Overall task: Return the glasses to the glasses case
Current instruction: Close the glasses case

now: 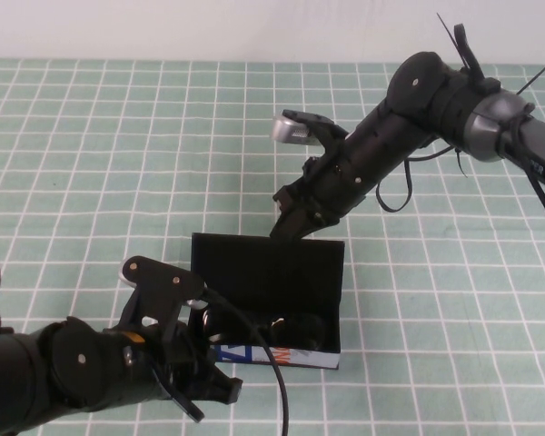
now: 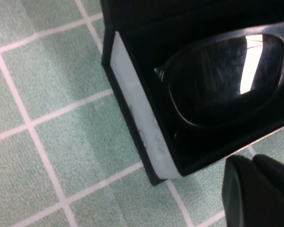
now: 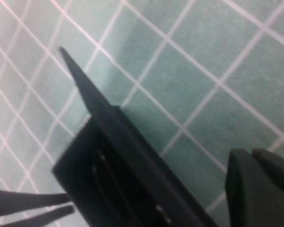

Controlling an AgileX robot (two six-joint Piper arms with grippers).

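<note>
The black glasses case (image 1: 282,357) stands open at the table's middle front, its flap lid (image 1: 268,263) raised upright behind it. The black glasses (image 1: 292,325) lie inside it. In the left wrist view a dark lens (image 2: 222,75) sits in the case beside the white left end. My left gripper (image 1: 220,389) is shut and empty, low by the case's front left corner; its fingers (image 2: 260,189) are pressed together. My right gripper (image 1: 287,227) is shut and empty just behind the lid's top edge; the right wrist view shows the lid (image 3: 99,109) apart from its fingers (image 3: 260,184).
The table is covered with a green cloth with a white grid (image 1: 118,163). A black cable (image 1: 254,345) from my left arm loops across the front of the case. A pale wall runs along the far edge.
</note>
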